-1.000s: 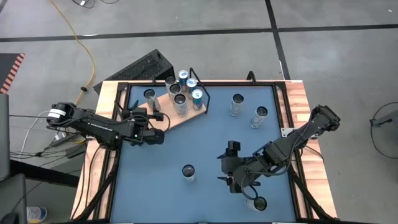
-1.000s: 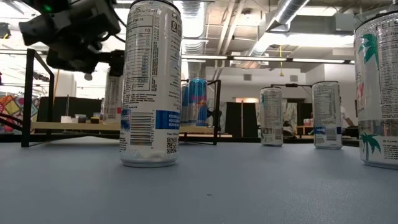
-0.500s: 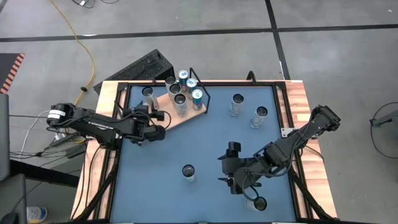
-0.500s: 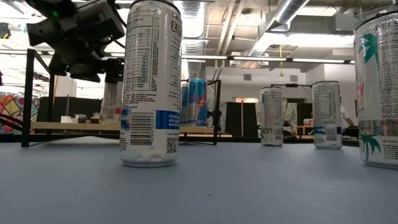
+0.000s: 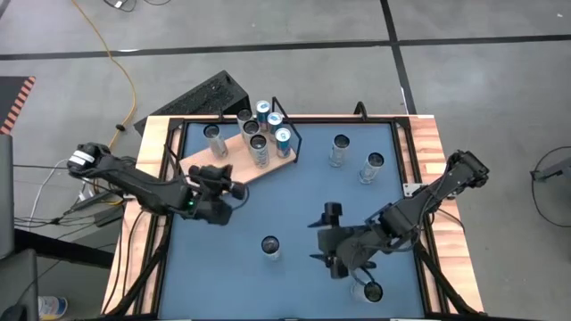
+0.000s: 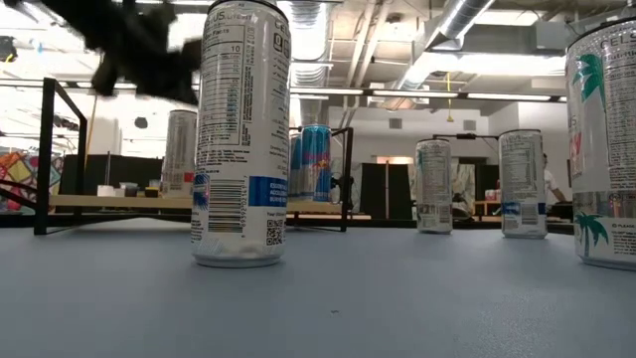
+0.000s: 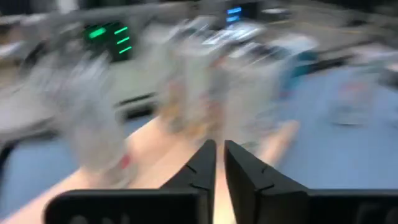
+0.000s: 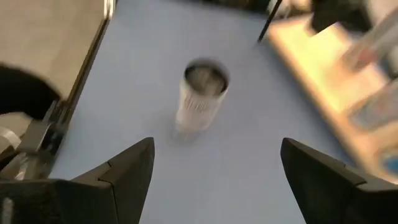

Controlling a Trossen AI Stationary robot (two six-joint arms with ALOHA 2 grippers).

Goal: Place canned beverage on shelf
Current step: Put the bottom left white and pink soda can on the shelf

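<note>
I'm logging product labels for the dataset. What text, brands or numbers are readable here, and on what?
"10": near the top of the closest can, in its printed panel.
The rest of that can's fine print, barcode and QR code: too small to read.
The blue-and-red can on the shelf: logo not legible.
The other cans' labels: too small or blurred.

Overhead looks straight down; low camera skims the tabletop.

Grey concrete floor, yellow cable, seemingly exposed ceiling ducts.
</note>
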